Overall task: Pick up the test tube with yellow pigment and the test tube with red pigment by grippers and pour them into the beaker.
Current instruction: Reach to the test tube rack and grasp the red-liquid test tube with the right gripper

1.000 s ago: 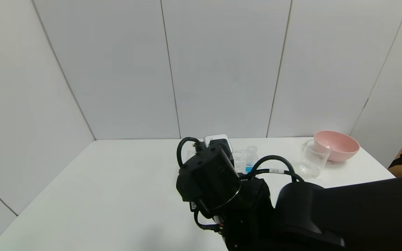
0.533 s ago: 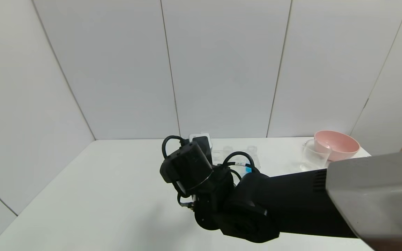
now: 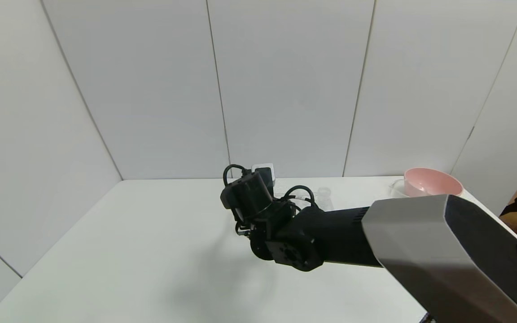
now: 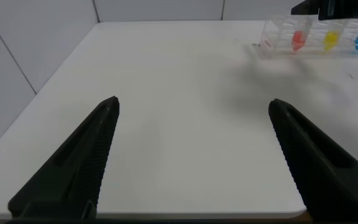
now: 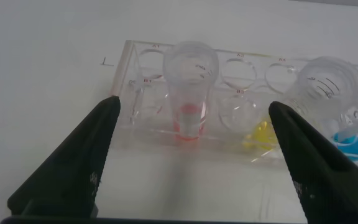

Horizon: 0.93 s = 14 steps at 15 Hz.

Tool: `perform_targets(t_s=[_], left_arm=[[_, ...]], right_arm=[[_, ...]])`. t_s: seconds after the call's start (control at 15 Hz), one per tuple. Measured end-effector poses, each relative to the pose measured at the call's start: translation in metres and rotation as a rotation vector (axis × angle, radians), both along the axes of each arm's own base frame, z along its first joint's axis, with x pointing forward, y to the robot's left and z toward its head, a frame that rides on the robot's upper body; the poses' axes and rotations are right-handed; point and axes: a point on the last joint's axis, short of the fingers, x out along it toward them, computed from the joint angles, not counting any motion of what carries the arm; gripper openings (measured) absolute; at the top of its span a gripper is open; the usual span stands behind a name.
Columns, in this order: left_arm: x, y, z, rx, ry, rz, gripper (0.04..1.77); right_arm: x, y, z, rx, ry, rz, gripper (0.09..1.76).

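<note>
In the right wrist view my right gripper (image 5: 194,106) is open, just short of the clear many-holed rack (image 5: 135,68). The red tube (image 5: 191,93) stands upright in the rack, in line with the gap between the fingers. The yellow tube (image 5: 261,132) stands two holes over, nearer one finger. In the head view the right wrist (image 3: 249,197) hides its fingers and most of the rack's tubes. The beaker (image 3: 395,188) peeks out behind the arm, beside the pink bowl. My left gripper (image 4: 194,104) is open and empty over the near table; it sees the rack (image 4: 278,37) far off.
A blue-liquid tube (image 5: 353,140) stands in the rack beyond the yellow one. A pink bowl (image 3: 433,181) sits at the table's far right. Grey walls close the table at the back and left. The right forearm (image 3: 420,242) spans the table's right half.
The right arm has reached forward across the table toward the rack, its wrist now farther from the head camera. It now hides the blue tube's lower part and most of the beaker.
</note>
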Motion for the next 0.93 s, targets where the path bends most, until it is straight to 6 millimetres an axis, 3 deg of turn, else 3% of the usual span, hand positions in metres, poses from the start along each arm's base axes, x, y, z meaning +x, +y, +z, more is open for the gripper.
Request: perform_targets(t_s=[0.33, 0.53, 0.93], left_arm=[[0.000, 0.000, 0.000, 0.000, 0.000, 0.000, 1.72], [0.000, 0.000, 0.000, 0.000, 0.000, 0.000, 1.72], [0.000, 0.000, 0.000, -0.001, 0.001, 0.000, 1.72]], right_arm=[[0.016, 0.007, -0.009, -0.003, -0.015, -0.008, 1.71], [0.027, 0.002, -0.018, -0.006, -0.016, -0.030, 1.71], [0.036, -0.003, -0.015, -0.011, -0.055, -0.031, 1.71]])
